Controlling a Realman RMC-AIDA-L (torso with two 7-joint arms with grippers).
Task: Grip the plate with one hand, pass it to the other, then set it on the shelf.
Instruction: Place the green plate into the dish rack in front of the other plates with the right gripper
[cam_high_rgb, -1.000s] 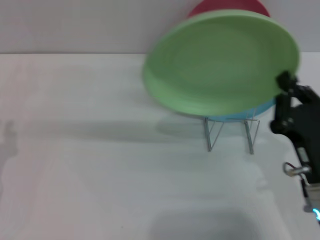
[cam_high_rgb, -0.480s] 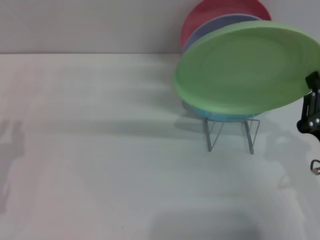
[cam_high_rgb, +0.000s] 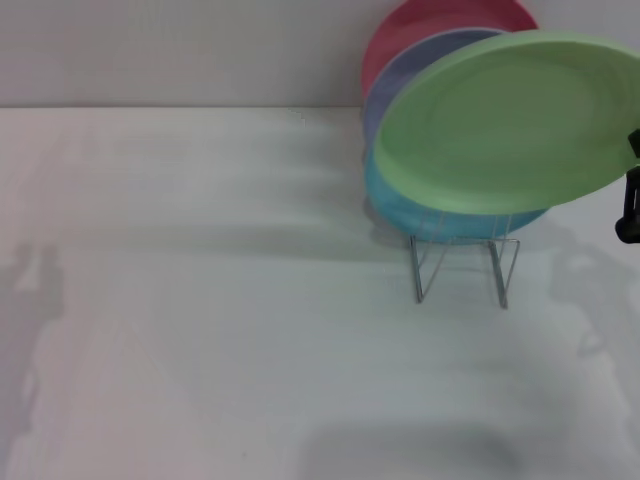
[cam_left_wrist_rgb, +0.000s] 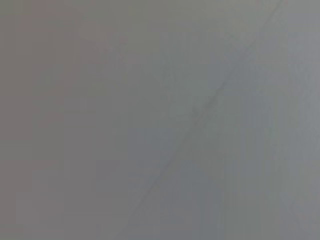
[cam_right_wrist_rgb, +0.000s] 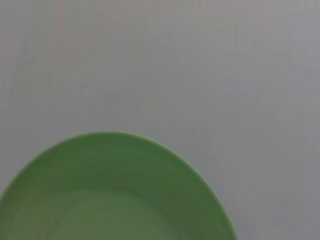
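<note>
The light green plate (cam_high_rgb: 500, 120) is gripped at its rim by the right end effector (cam_high_rgb: 630, 205); the wire dish rack (cam_high_rgb: 465, 262) lies below-left, nearer it than the unseen left arm.

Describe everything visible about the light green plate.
The light green plate is round, plain and matte, with a shallow raised rim and faint concentric rings in its well. It is tilted, its face toward the camera, up in front of the turquoise plate, the lavender plate and the red plate standing in the wire rack. The right gripper meets its right edge at the frame border. Whether it touches the rack cannot be told.
</note>
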